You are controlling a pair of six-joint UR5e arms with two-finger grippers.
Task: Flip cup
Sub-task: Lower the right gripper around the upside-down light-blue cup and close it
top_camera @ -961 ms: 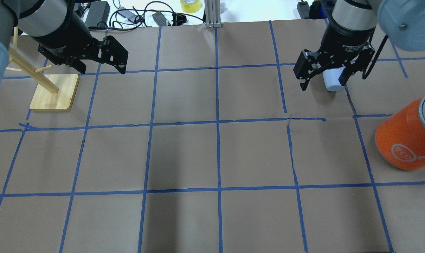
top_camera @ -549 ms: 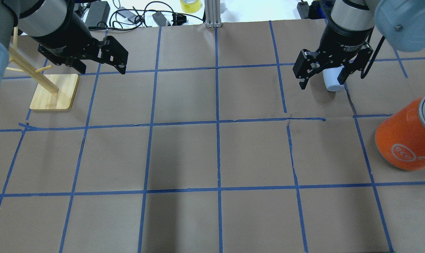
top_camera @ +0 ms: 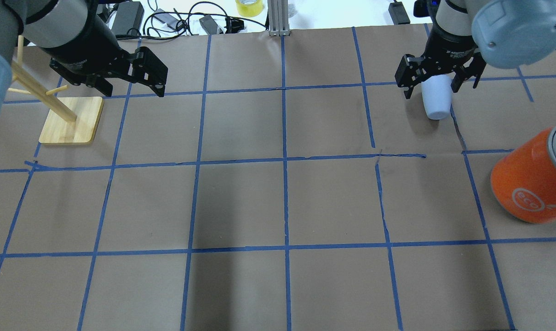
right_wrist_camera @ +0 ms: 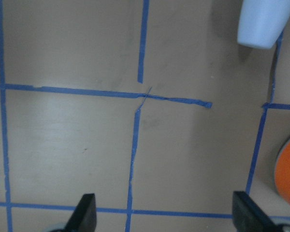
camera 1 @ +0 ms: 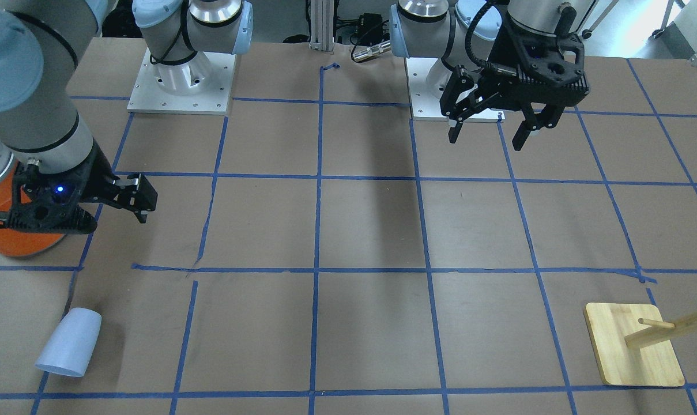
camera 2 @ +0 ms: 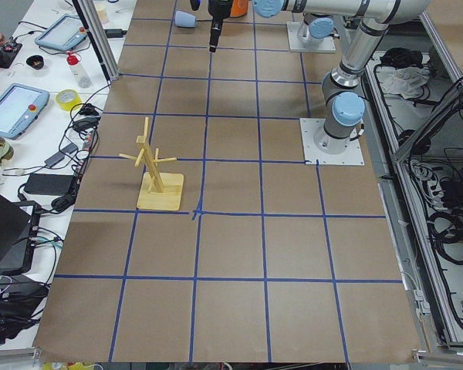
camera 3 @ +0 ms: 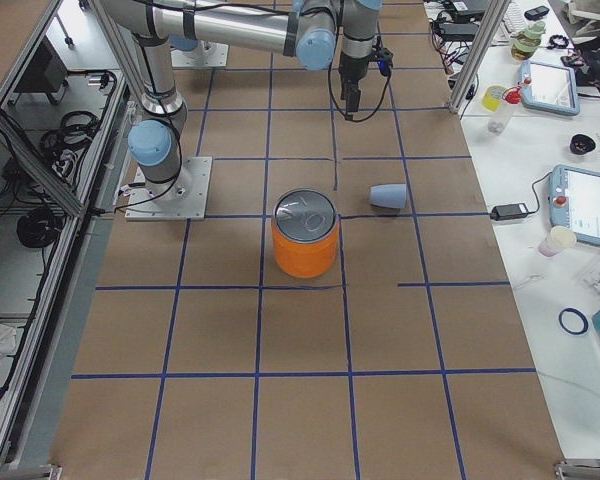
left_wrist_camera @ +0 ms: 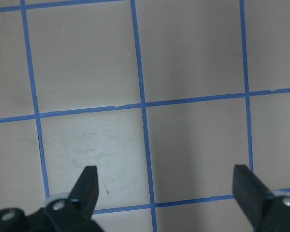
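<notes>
The pale blue cup [top_camera: 436, 100] lies on its side on the brown paper, at the far right in the overhead view. It shows at the lower left in the front view [camera 1: 68, 343], rim toward the table edge, and at the top of the right wrist view [right_wrist_camera: 262, 21]. My right gripper [top_camera: 438, 86] is open and empty. It hangs well above the table and touches nothing; in the front view [camera 1: 103, 210] it stands apart from the cup. My left gripper [top_camera: 131, 86] is open and empty above the table's left side, at the upper right in the front view [camera 1: 486, 139].
A large orange can [top_camera: 533, 179] with a silver top stands at the right edge, near the cup [camera 3: 388, 196]. A wooden peg stand [top_camera: 71, 120] stands on the left, beside the left gripper. Cables and a tape roll [top_camera: 249, 7] lie beyond the far edge.
In the overhead view my right gripper has shifted up and right, toward the table's far side, still open. The cup, the can and the left arm have not moved.
</notes>
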